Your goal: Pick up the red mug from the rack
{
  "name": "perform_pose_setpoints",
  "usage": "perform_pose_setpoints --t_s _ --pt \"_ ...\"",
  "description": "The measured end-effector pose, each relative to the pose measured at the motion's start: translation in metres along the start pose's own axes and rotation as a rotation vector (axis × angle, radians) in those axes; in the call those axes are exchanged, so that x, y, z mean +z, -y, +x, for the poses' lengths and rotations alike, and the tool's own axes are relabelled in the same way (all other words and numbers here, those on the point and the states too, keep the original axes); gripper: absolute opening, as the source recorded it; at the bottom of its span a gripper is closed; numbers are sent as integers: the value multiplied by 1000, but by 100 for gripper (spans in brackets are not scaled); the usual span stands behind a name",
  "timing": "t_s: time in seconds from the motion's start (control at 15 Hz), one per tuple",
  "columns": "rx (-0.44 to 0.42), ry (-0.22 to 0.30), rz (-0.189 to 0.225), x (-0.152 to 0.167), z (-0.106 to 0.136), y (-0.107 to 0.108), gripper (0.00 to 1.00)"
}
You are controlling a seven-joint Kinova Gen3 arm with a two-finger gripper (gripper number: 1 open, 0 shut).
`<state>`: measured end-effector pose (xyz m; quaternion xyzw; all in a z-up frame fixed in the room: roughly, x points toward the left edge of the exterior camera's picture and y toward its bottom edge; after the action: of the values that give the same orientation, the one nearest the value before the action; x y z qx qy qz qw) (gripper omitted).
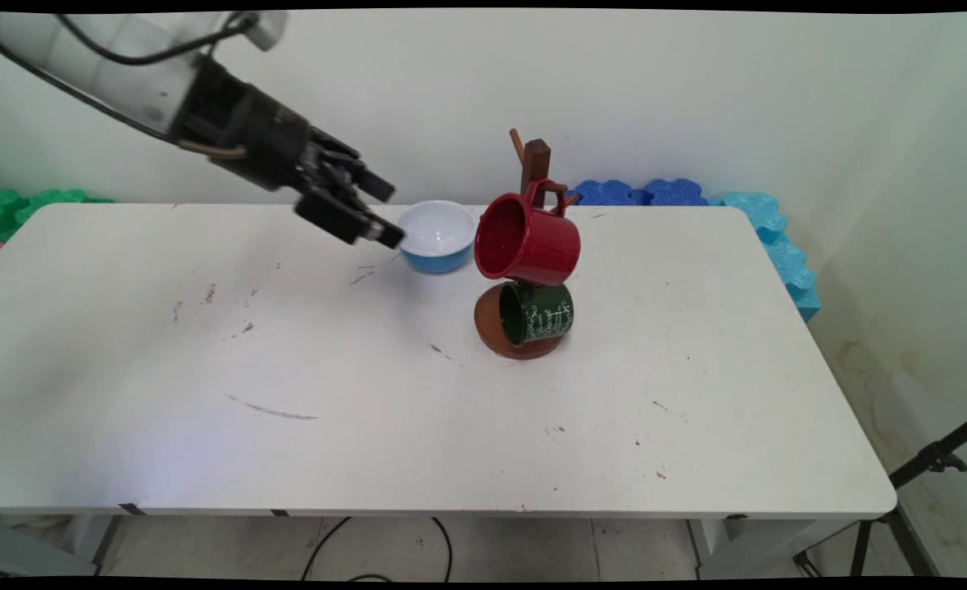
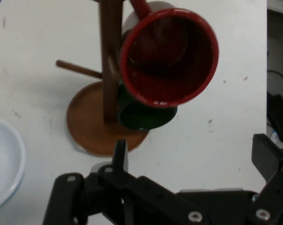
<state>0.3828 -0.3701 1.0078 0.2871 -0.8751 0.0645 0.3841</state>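
Red mug [image 1: 527, 239] hung on the wooden rack [image 1: 535, 164], above a green mug [image 1: 537, 313]. Pincer [image 1: 385, 215] hovered spread open, empty, beside the blue bowl [image 1: 437, 236] over the desk [image 1: 205, 369].

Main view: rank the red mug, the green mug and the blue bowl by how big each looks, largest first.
1. Red mug, clearly the largest.
2 and 3. Blue bowl and green mug look about alike; the bowl sits farther back with the gripper overlapping its left rim, so I won't rank them.
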Motion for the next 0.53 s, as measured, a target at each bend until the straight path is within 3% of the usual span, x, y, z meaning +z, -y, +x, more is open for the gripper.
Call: perform_pose_setpoints --t_s 0.53 --pt "-1 -42 36 63 23 -36 100"
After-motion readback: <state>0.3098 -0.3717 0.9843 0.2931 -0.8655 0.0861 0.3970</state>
